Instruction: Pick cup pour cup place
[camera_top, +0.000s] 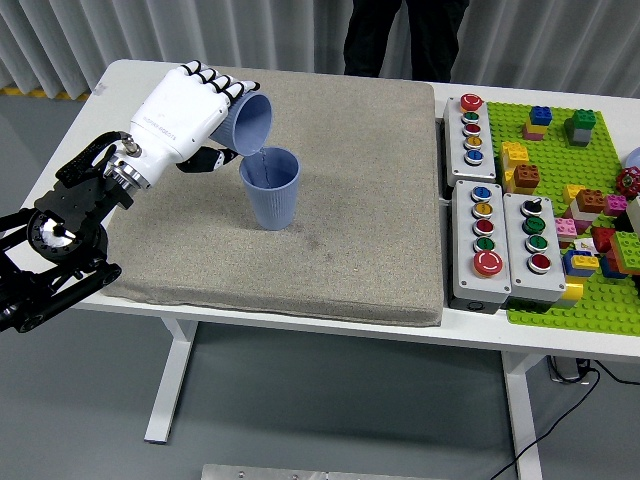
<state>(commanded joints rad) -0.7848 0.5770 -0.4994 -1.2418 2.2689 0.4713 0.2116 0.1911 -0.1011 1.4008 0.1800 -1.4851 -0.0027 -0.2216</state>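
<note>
My left hand (205, 112), white with black fingertips, is shut on a blue cup (250, 122). That cup is tipped on its side, mouth facing right and down, its lip just above the rim of a second blue cup (271, 189). The second cup stands upright on the grey mat (330, 200), left of centre. I can see a thin clear stream flowing between the cups. My right arm is out of view.
Three grey button boxes (494, 240) sit right of the mat. A green baseplate (580, 210) with several coloured bricks lies at the far right. A person in dark clothes (405, 35) stands at the far side, hands not visible.
</note>
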